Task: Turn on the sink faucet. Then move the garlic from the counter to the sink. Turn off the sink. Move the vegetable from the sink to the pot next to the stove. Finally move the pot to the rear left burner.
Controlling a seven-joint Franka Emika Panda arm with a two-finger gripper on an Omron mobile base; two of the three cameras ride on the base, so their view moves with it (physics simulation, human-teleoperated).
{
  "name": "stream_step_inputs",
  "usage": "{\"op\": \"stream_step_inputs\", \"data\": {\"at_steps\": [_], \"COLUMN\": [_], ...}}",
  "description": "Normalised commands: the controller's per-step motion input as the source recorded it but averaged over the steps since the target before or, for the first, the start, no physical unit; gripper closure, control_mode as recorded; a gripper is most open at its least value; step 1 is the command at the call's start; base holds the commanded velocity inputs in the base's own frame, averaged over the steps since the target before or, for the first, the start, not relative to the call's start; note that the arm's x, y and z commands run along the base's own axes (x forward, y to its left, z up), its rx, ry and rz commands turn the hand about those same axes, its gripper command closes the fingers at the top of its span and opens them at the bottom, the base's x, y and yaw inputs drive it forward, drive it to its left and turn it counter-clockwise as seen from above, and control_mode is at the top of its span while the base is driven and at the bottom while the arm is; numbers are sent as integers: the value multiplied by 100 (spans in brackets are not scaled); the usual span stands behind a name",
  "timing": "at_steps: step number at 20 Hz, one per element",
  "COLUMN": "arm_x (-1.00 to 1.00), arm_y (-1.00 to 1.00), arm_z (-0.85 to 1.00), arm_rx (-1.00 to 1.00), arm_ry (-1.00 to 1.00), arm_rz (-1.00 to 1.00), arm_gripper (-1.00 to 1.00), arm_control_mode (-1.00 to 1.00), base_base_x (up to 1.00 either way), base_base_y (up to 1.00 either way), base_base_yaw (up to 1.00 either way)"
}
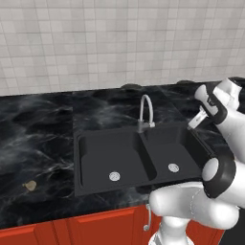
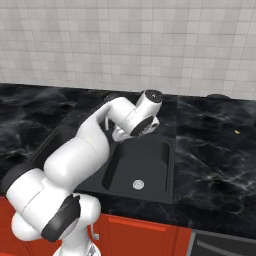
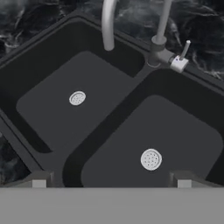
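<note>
Hand view: wide-open, empty end effector above sink, faucet ahead.

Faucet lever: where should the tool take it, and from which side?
Take the lever near its free upper end, judging by the hand view. It is a thin stick rising from the block at the faucet base, clear of spout and sink rim. Come from above, over the basins, open fingers either side.

one faucet, two drains, perhaps one garlic

Glossy black marble counter, matt dark sink (silvery metal faucet)
</note>
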Motion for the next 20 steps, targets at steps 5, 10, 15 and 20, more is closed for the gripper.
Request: {"op": "stream_step_inputs", "data": {"at_steps": [5,10,15,20], "arm_x": [27,44,16,0], "arm_y": [-8,3,4,28], "arm_z": [-9,-15,-19,-5], "arm_rx": [5,9,7,0], "arm_ry": [-11,-22,-26,-18], "arm_rz": [11,22,29,17], "arm_gripper": [-100,-100,-100,-100], "arm_control_mode": [-100,-100,-100,-100], "base_base_x": [0,0,0,0], "base_base_y": [0,0,0,0], "base_base_yaw": [0,0,0,0]}}
